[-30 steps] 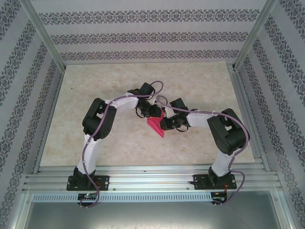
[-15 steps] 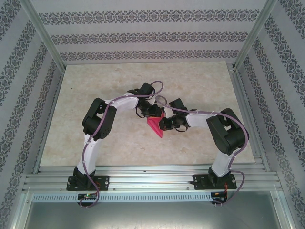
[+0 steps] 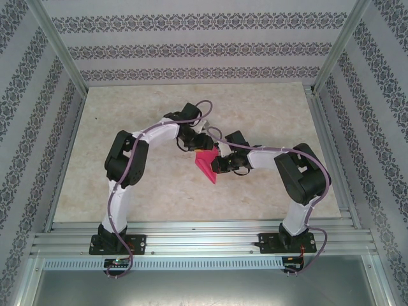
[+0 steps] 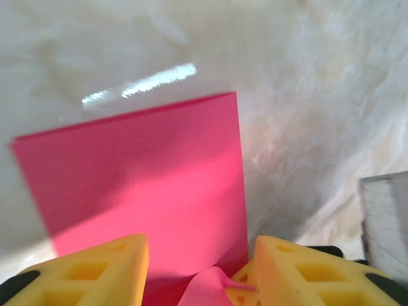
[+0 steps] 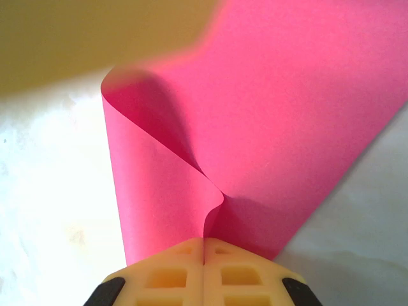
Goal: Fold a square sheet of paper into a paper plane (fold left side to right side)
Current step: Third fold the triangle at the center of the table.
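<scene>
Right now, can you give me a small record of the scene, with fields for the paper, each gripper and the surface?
paper: square sheet of paper, pink, one flap lifted and curled over, not pressed flat
right gripper: shut on the sheet where the flap curls
left gripper: open, a yellow finger on each side of the sheet's near part
surface: table, pale and marbled
place: sheet near the table's middle, between the two grippers

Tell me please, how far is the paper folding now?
Done: the right tool grips an edge of the square sheet of paper. In hand: that edge curls over, uncreased; the left tool is open above it. Left: pressing the crease, later folds.
</scene>
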Robot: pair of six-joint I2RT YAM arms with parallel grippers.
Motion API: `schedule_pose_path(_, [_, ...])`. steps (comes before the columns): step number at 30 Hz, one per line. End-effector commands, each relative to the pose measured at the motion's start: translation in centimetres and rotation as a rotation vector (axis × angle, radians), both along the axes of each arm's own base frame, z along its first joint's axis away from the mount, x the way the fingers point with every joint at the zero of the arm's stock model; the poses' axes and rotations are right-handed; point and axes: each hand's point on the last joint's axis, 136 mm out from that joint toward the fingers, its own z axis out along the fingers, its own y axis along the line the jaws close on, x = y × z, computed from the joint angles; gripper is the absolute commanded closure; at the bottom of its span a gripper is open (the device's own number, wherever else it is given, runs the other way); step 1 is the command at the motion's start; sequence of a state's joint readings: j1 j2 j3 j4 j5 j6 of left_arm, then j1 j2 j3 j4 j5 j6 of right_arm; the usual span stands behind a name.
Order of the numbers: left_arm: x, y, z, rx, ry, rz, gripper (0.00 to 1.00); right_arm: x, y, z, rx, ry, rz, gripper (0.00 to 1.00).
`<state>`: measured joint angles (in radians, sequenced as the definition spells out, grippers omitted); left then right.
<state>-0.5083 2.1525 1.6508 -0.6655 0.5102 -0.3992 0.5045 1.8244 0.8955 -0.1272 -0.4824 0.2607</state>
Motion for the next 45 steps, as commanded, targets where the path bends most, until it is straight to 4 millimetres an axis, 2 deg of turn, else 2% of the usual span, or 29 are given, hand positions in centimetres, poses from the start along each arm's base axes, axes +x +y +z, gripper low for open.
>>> schedule_pose_path(1, [0.7,1.4,3.7,-0.032,-0.066,0.027,0.51,-2.6,-2.0,-4.6,-0.155,0.102,0.007,1.00])
schedule_pose_path(6, [-1.5,0.5,4.1,-0.158,-0.024,0.031,0.65,-2.5,-1.8,-4.5,-0.150,0.101,0.012,1.00])
schedule_pose_path(10, [-3.5,0.0,3.0,-0.169,0.013,0.029,0.66,-2.5,-1.6,-4.4,-0.150,0.099,0.015,1.00])
schedule_pose_path(14, [-4.5,-0.4,1.1,-0.162,0.046,0.047,0.67,-2.5,-1.6,-4.4,-0.154,0.098,0.019,1.00])
schedule_pose_path(19, [-5.2,-0.7,-0.8,-0.143,0.076,0.057,0.67,-2.7,-1.4,-4.5,-0.155,0.101,0.024,1.00])
schedule_pose_path(28, [-5.0,-1.2,-0.8,-0.139,0.065,0.066,0.67,-2.7,-1.4,-4.7,-0.163,0.103,0.025,1.00])
schedule_pose_path(31, [-5.5,-1.4,-1.6,-0.119,0.081,0.052,0.67,-2.7,-1.4,-4.6,-0.164,0.102,0.026,1.00])
schedule_pose_path(35, [-6.1,-0.9,-3.1,-0.073,0.095,0.052,0.67,-2.6,-1.4,-4.7,-0.165,0.102,0.025,1.00])
schedule_pose_path(45, [-7.1,0.8,-4.5,0.013,0.101,0.042,0.67,-2.7,-1.6,-4.7,-0.181,0.099,0.035,1.00])
